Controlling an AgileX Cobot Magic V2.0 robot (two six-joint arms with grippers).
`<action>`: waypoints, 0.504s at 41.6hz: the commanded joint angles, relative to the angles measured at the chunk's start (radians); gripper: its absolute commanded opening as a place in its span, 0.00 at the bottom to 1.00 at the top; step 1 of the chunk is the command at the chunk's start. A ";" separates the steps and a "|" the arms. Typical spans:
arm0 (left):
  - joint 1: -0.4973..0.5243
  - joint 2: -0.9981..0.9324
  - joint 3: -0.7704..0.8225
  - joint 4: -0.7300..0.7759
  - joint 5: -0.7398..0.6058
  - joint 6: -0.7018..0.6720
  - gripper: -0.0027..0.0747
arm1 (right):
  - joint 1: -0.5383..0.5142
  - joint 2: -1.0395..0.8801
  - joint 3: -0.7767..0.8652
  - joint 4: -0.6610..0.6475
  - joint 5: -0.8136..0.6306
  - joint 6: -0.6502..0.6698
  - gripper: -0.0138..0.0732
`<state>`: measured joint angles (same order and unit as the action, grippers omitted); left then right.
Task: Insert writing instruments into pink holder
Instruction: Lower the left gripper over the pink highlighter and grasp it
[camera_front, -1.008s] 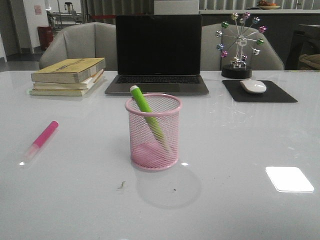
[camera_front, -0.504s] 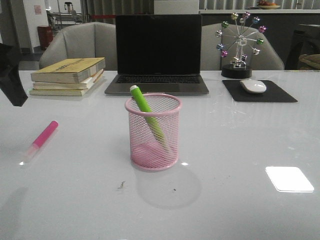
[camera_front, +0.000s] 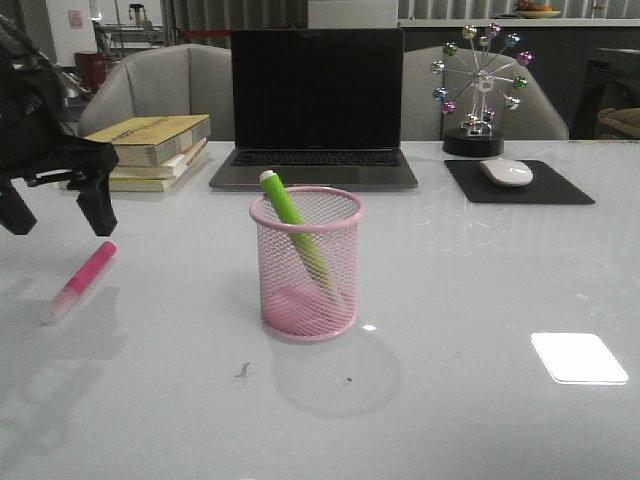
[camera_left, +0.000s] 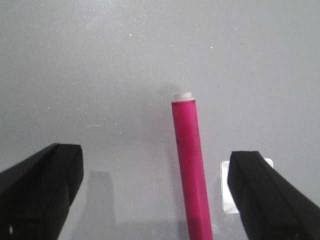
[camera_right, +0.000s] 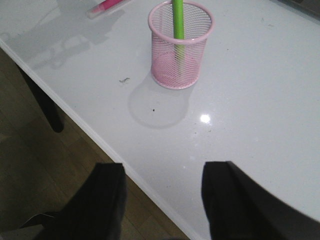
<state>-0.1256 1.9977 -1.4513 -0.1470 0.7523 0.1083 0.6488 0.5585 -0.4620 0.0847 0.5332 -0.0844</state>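
The left end effector (camera_front: 58, 211) hangs spread wide above the pink marker (camera_front: 82, 279), which lies flat on the desk (camera_front: 480, 300). The green marker (camera_front: 296, 234) leans inside the pink holder (camera_front: 306, 264). The right end effector (camera_right: 161, 200) is also released, grasping nothing.

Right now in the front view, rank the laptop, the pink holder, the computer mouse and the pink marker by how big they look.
1. laptop
2. pink holder
3. pink marker
4. computer mouse, though it sits farther back, so this last ranking is unsure.
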 joint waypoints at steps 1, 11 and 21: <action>-0.016 -0.010 -0.069 0.003 0.005 -0.009 0.85 | -0.001 0.000 -0.028 -0.003 -0.070 -0.005 0.69; -0.040 0.021 -0.100 0.057 0.001 -0.075 0.78 | -0.001 0.000 -0.028 -0.003 -0.069 -0.005 0.69; -0.044 0.058 -0.104 0.071 0.015 -0.086 0.62 | -0.001 0.000 -0.028 -0.003 -0.069 -0.005 0.69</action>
<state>-0.1642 2.1035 -1.5257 -0.0759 0.7803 0.0327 0.6488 0.5585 -0.4620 0.0847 0.5336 -0.0844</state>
